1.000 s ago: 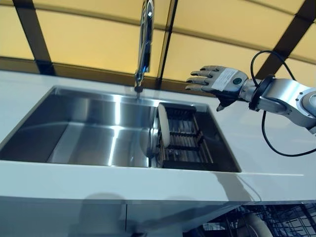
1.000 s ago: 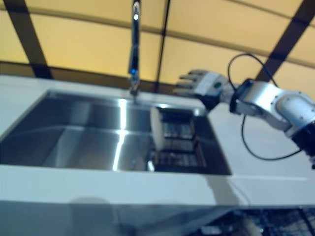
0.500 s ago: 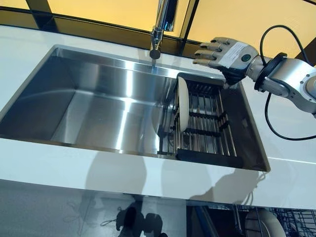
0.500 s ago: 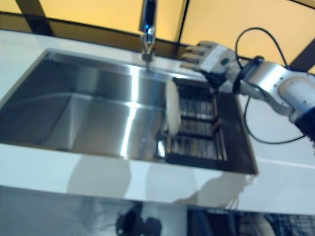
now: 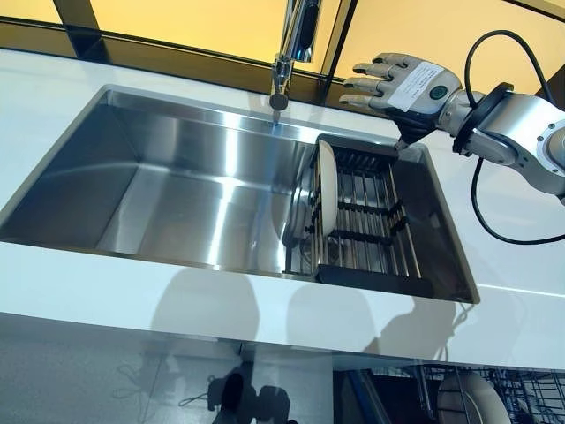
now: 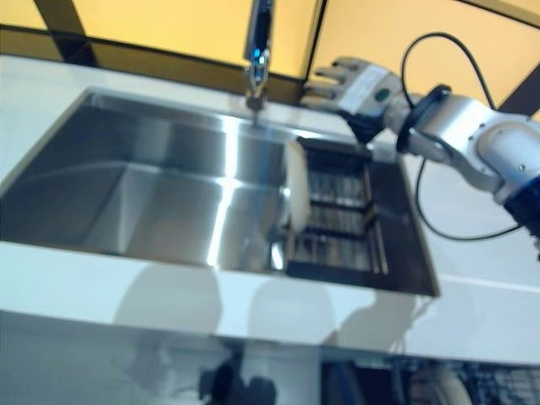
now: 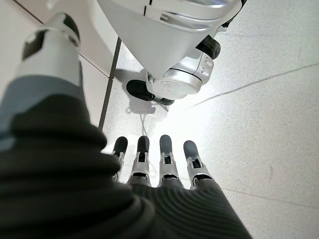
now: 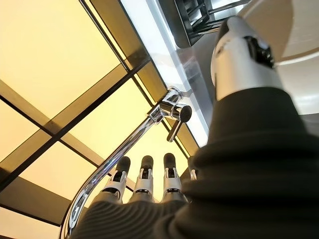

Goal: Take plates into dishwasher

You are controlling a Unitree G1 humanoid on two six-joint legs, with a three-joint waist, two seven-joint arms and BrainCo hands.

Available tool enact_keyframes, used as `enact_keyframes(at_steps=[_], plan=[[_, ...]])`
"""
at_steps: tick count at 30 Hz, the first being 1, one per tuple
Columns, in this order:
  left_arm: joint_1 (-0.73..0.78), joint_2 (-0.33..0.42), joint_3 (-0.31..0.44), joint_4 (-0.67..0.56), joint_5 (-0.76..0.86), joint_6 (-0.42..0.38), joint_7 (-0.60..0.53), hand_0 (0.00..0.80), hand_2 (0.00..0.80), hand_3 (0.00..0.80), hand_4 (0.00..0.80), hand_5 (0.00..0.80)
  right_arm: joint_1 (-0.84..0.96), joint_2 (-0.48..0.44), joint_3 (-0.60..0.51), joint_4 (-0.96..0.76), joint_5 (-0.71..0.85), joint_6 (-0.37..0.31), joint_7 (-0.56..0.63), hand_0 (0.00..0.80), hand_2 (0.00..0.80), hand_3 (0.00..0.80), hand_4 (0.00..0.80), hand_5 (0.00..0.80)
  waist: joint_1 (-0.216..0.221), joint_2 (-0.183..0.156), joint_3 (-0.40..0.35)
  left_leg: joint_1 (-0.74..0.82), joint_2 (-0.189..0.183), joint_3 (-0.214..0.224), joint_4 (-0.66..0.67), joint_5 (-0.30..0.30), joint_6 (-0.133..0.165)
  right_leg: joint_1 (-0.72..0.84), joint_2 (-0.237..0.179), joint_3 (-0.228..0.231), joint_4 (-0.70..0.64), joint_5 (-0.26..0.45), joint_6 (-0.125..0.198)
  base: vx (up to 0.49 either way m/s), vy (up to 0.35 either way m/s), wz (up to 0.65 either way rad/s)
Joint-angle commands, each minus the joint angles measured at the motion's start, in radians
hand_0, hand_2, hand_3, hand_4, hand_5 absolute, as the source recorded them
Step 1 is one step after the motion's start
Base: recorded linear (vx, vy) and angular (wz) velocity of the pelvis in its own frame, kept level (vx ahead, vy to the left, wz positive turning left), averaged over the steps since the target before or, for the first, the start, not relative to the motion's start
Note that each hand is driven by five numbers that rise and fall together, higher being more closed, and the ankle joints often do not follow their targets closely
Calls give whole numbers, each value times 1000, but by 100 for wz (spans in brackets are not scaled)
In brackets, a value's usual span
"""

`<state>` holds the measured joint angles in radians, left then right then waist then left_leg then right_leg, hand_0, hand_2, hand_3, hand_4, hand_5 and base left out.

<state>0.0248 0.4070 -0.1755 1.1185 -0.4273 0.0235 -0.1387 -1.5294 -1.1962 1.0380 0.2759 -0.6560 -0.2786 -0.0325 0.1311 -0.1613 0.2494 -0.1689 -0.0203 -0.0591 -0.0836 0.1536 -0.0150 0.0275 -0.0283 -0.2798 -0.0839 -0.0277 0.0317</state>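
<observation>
- Fingers, left hand [image 7: 149, 174]: straight and side by side, pointing down at a pale speckled floor [image 7: 259, 99]; nothing held. The hand appears in its own wrist view only, hanging low, outside both eye views.
- Fingers, right hand [image 5: 402, 84]: extended, slightly fanned, thumb hanging below; empty. It hovers above the back right corner of the sink [image 5: 159, 190], over the far end of the rack [image 5: 366, 216], touching neither.
- Left part of the scene: white countertop [image 5: 106, 296] wraps the steel sink; the large left basin holds nothing visible.
- Centre: chrome faucet [image 5: 296, 44] rises from the back rim; its top is cut off by the frame edge in the eye views. The right wrist view shows its curved neck beyond the fingertips.
- Plate [image 5: 327, 199]: one white plate stands on edge in the leftmost slots of the dark wire rack, which sits in the right part of the sink. Its lower rim is hidden by the rack wires; whether anything sits behind it cannot be told.
- Right: the countertop runs on past the sink under the right arm.
- Lower right corner: a wire dishwasher basket [image 5: 494, 397] sits below counter level, cut off by the frame; a pale rounded piece in it could be a dish, too partial to confirm.
- Room: yellow-lit panels [image 5: 177, 22] with dark frames run behind the counter.
</observation>
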Motion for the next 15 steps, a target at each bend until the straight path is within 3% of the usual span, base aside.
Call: enact_keyframes(at_steps=[1, 15], plan=[[14, 25, -18, 2, -26, -17, -14, 0, 0, 0, 0, 0, -98, 6, 43, 2, 27, 60, -24, 0, 0, 0, 0, 0, 27, -27, -19, 68, 47, 39, -4, -92, -56, -75, -63, 26, -3, 126, 123, 0, 0, 0], [-1, 26, -18, 0, -38, -27, -11, 0, 0, 0, 0, 0, -113, 43, 48, -45, 66, 76, 20, 0, 0, 0, 0, 0, 37, -33, -4, 60, 45, 33, -4, -93, -58, -79, -70, 16, -3, 126, 125, 0, 0, 0]])
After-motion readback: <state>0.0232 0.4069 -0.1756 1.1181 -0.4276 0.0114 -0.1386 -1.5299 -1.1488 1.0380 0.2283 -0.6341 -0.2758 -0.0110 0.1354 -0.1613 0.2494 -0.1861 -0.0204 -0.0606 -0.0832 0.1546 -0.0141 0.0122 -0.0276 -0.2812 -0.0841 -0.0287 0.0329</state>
